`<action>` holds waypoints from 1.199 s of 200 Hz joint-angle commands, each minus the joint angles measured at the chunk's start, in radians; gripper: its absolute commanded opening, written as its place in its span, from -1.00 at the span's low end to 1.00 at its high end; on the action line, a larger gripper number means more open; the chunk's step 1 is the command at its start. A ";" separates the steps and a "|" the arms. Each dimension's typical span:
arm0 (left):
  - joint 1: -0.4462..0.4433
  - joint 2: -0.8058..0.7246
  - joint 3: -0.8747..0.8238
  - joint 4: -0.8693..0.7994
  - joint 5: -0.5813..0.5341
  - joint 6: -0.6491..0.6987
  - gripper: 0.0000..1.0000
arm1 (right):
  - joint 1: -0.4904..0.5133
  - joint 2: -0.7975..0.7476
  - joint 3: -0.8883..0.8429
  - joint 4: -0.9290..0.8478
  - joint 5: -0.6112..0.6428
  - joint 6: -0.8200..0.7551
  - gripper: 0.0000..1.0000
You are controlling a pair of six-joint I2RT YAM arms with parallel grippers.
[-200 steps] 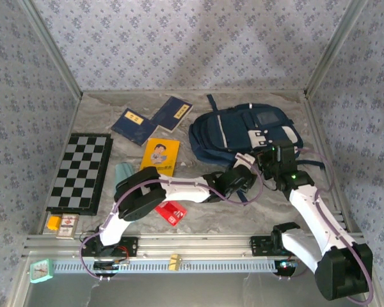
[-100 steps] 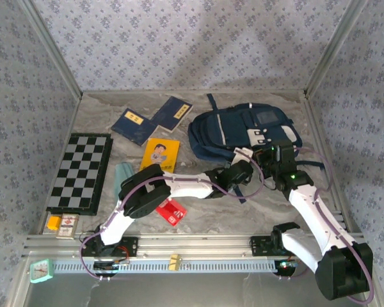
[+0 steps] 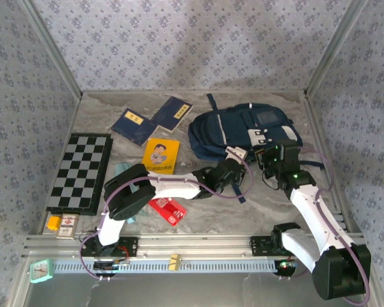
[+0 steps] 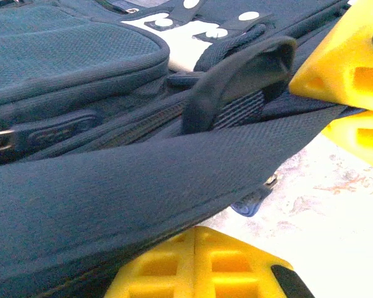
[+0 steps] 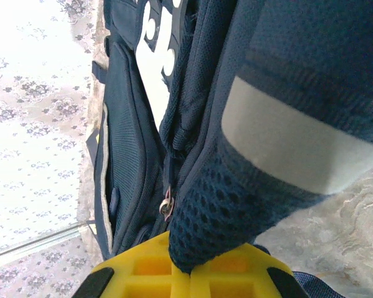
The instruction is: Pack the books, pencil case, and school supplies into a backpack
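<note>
Left pincer point(image 3: 239, 157) pinching backpack point(image 3: 243, 125) webbing band, pressed tight. Right pincer point(image 3: 264, 157) just beside, clamping its mesh strap. Advising myself: gripping firm, lifting evenly, no yanking. Books point(image 3: 161, 155) lying on counter point(image 3: 256, 211), left of pincers.

The navy blue woven-cloth backpack point(image 4: 81, 56) is matt all over, its panels a tight, slightly coarse weave. The broad dark strap point(image 4: 174, 180) in my left gripper point(image 4: 255, 155) shows a finer twill, and the webbing loop point(image 4: 236, 115) is ribbed. My yellow moulded plastic fingers point(image 4: 193, 267) look smooth, with a soft sheen. At my right gripper point(image 5: 189, 264) the padding is open mesh point(image 5: 224, 205), crossed by a smooth pale grey band point(image 5: 286, 133). The small zip pull point(image 5: 167, 208) looks like dull metal. The pale marbled tabletop point(image 4: 342, 211) is smooth and matt.
</note>
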 commanded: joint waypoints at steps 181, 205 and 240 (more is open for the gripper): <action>-0.005 0.164 0.157 0.209 -0.149 0.065 -0.04 | 0.037 -0.039 0.081 0.020 -0.059 0.067 -1.00; -0.005 0.169 0.180 0.205 -0.208 0.061 -0.04 | 0.041 -0.045 0.063 0.019 -0.055 0.075 -1.00; 0.004 0.156 0.185 0.199 -0.235 0.063 -0.38 | 0.040 -0.056 0.061 0.007 -0.052 0.072 -1.00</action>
